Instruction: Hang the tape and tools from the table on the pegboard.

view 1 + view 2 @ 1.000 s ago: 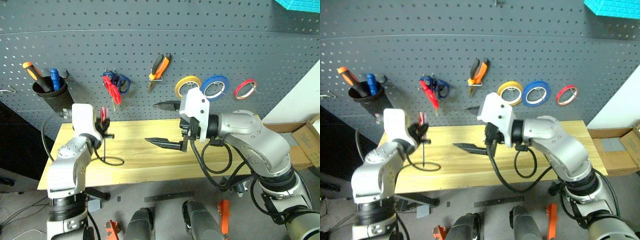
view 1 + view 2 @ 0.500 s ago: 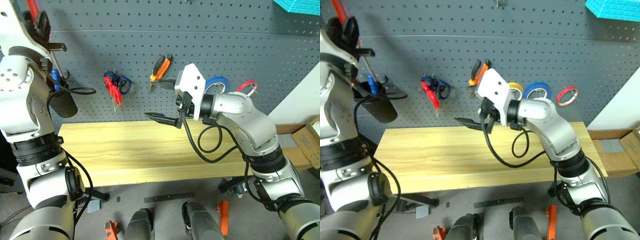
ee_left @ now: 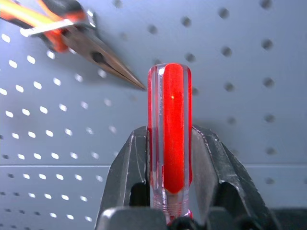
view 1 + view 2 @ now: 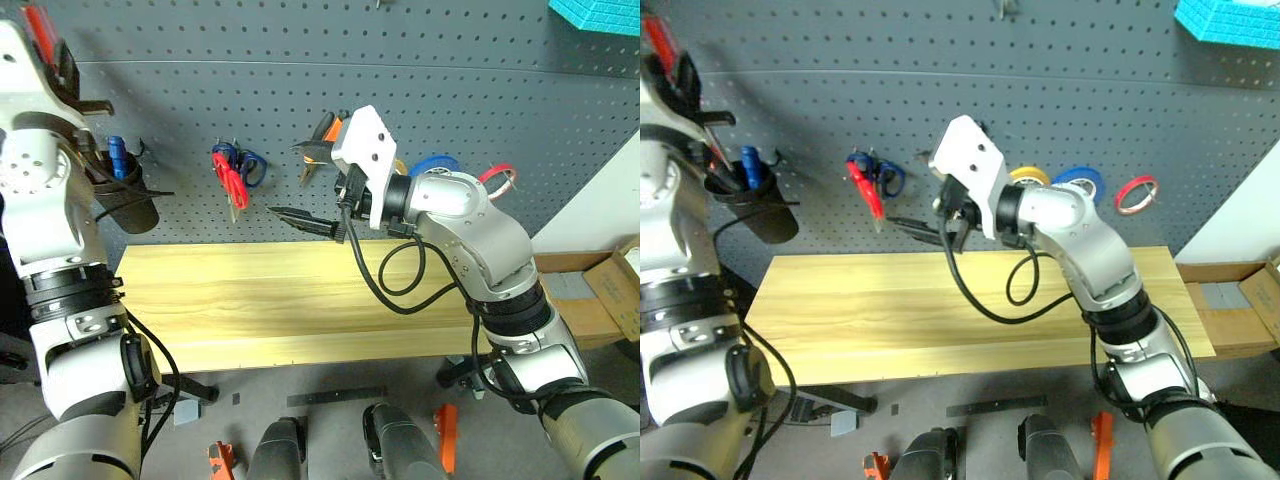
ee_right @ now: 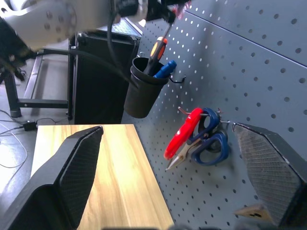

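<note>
My left gripper (image 3: 170, 132) is shut on the slim red-handled screwdriver (image 3: 172, 134), held high at the far left of the pegboard (image 4: 450, 80), above a black cup (image 4: 125, 205). My right gripper (image 4: 292, 180) is open and empty, pointing left in front of the board between the scissors and the pliers. The red-handled scissors (image 4: 230, 180) hang on a hook with a blue-handled pair. The orange-and-black pliers (image 4: 325, 128) hang partly behind my right wrist. The red tape ring (image 4: 497, 178) hangs at the right. The table (image 4: 260, 300) top is bare.
The black cup holds an orange-handled screwdriver (image 5: 158, 48) and a blue tool (image 4: 117, 155). A yellow roll (image 4: 1025, 177) and a blue roll (image 4: 1080, 183) hang left of the red ring. Orange-handled long-nosed pliers (image 3: 72, 28) hang near my right gripper. A cardboard box (image 4: 615, 280) sits right.
My left gripper has lifted the screwdriver from table height up to the board above the cup. My right gripper, still open, moved up and left toward the pegboard.
</note>
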You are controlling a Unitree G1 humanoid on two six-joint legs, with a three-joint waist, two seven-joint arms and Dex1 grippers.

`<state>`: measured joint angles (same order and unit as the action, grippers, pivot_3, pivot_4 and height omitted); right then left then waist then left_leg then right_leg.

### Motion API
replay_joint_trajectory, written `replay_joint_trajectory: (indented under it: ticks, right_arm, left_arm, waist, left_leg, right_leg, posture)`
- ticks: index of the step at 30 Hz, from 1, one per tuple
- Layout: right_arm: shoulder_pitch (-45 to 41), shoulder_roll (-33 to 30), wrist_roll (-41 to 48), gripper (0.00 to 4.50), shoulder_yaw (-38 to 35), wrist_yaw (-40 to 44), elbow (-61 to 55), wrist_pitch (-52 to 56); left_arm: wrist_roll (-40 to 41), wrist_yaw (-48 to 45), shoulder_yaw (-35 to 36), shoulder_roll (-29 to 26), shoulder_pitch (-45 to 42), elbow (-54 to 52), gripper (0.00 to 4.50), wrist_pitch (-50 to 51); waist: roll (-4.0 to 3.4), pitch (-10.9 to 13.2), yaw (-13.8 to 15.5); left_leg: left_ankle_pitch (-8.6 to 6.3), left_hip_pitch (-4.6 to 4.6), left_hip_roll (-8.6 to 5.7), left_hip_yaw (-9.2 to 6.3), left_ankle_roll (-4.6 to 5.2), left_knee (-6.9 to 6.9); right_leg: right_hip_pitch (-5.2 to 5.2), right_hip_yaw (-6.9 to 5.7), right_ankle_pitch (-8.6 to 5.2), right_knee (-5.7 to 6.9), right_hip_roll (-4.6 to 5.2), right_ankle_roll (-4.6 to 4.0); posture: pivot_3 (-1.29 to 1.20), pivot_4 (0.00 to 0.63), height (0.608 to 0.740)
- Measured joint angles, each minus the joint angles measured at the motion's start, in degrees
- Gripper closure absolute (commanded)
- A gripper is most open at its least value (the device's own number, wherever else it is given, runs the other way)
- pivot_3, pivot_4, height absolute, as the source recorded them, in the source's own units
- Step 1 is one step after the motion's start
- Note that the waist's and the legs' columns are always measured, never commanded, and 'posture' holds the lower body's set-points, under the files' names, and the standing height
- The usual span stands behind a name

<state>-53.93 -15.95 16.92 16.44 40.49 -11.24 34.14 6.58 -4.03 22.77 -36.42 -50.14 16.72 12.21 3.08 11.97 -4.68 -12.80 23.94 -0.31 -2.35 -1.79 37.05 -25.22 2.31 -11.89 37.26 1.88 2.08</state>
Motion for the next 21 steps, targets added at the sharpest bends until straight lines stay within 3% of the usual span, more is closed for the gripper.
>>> replay_joint_trajectory:
  ticks: [9,11,17,21]
  right_arm:
    - [-0.3,0.1,0.0,0.00,-0.1,0.0,0.1,0.0]
    - [-0.3,-0.1,0.0,0.00,-0.1,0.1,0.0,0.0]
    - [2.9,-3.5,4.6,0.00,-5.0,1.7,-6.3,3.0]
    - [5.6,-6.5,10.3,0.00,-11.0,1.6,-11.5,8.0]
  left_arm:
    - [1.3,3.7,2.0,3.7,4.9,0.0,0.55,-3.6]
    - [2.1,4.3,2.4,4.8,5.5,-2.4,0.03,-3.6]
    - [7.0,1.5,-0.7,7.5,6.2,-19.8,0.03,-0.5]
    - [16.1,-6.7,-7.0,7.6,8.8,-31.7,0.03,9.0]
  waist:
    - [0.04,0.0,-0.1]
    - [0.05,0.0,-0.1]
    - [0.17,-0.1,0.3]
    - [0.03,-0.4,0.2]
  left_leg:
    - [0.00,0.00,0.00,-0.01,0.00,0.03]
    - [0.00,0.00,0.00,-0.02,0.00,0.07]
    - [0.00,0.04,-0.08,-0.04,0.01,0.19]
    - [0.01,-0.07,-0.08,0.00,0.02,0.26]
  right_leg:
    - [-0.06,0.00,0.00,0.15,0.17,-0.01]
    - [-0.06,-0.02,0.00,0.20,0.17,-0.01]
    - [-0.02,-0.03,0.00,0.30,0.17,0.00]
    - [0.05,0.00,-0.01,0.44,0.10,0.00]
  posture:
    - [-0.08,0.125,0.740]
    - [-0.09,0.124,0.740]
    - [-0.08,0.123,0.740]
    - [-0.07,0.116,0.740]
